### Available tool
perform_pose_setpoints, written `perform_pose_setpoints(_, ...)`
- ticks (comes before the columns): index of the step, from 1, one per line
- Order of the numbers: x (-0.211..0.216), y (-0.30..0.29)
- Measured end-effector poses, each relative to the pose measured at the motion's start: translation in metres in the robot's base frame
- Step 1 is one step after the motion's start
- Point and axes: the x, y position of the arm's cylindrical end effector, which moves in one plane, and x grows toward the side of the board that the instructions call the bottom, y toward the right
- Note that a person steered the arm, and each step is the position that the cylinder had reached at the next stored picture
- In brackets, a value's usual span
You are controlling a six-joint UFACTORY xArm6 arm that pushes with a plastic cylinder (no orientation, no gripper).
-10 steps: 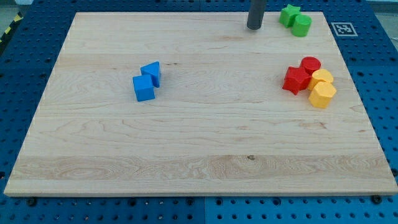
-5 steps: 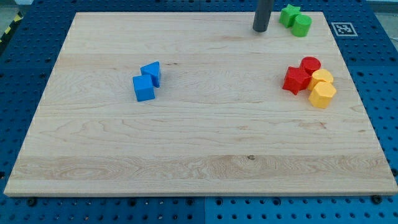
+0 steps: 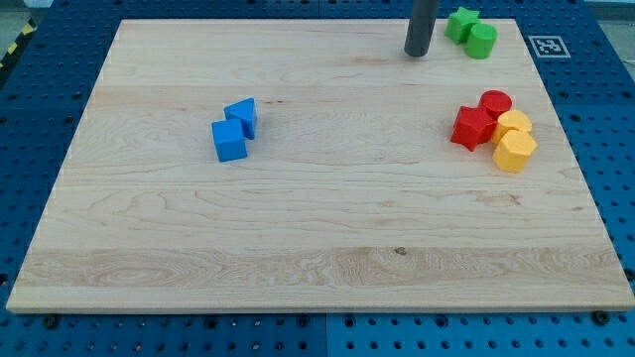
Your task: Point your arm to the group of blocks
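wooden board (image 3: 298,228): my tip (image 3: 417,54) near top edge.

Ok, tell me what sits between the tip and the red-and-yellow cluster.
Nothing: the camera view shows bare board between my tip and the red star block.

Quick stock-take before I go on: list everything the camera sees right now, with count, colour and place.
green blocks: 2, green, a star shape and a rounder one touching, top right corner of the board
red blocks: 2, red, a star shape and a cylinder, right side of the board
yellow blocks: 2, yellow, touching the red pair on its right
blue blocks: 2, blue, a cube and an angular one touching, left of centre
wooden board: 1, light wood, fills most of the view
blue pegboard: 1, blue, around the board
marker tag: 1, black and white, off the board's top right corner
my tip: 1, dark rod, top edge, just left of the green pair, not touching
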Motion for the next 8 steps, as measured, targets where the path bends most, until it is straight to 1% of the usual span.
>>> perform_pose_setpoints(2, 0.001, 0.002)
perform_pose_setpoints(4, 0.013, 0.002)
perform_pose_setpoints(5, 0.018, 0.013)
perform_pose_setpoints(6, 0.041, 0.047)
perform_pose_setpoints(7, 0.051, 0.086)
perform_pose_setpoints(8, 0.053, 0.090)
